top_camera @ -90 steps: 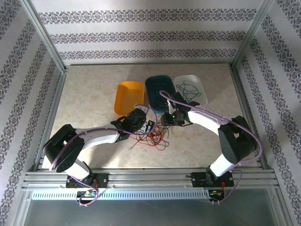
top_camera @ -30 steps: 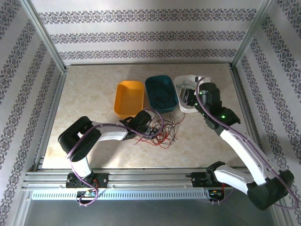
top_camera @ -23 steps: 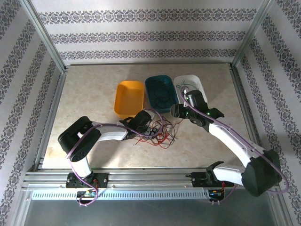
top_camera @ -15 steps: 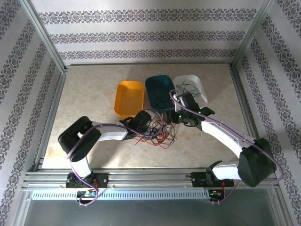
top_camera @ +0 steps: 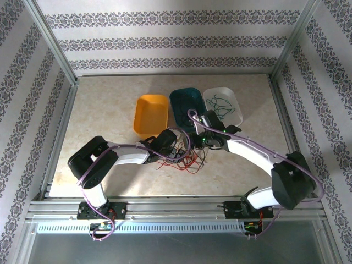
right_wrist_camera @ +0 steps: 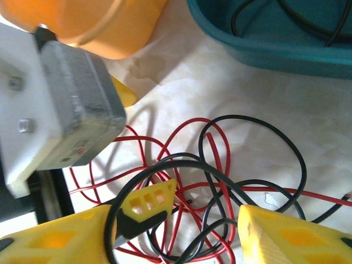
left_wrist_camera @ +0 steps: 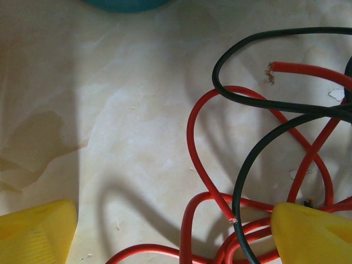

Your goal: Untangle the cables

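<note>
We saw a marbled table (top_camera: 99,110) within patterned walls (top_camera: 165,41), three bins (top_camera: 151,115) at twelve o'clock of the cables (top_camera: 184,161), left gripper (left_wrist_camera: 173,231) and right gripper (right_wrist_camera: 204,206) both released among them.

Here we are inside a robotics lab test cell. Silver aluminium frame posts (top_camera: 52,44) box it in, and grey-patterned wallpaper panels (top_camera: 170,41) stand as walls. A white left robot arm (top_camera: 124,158) and white right robot arm (top_camera: 253,154) are bolted to a metal rail (top_camera: 176,209) edging the beige marble-look tabletop (top_camera: 104,110). On it lie thin red and black cables (top_camera: 184,160), staged like an experiment.
</note>
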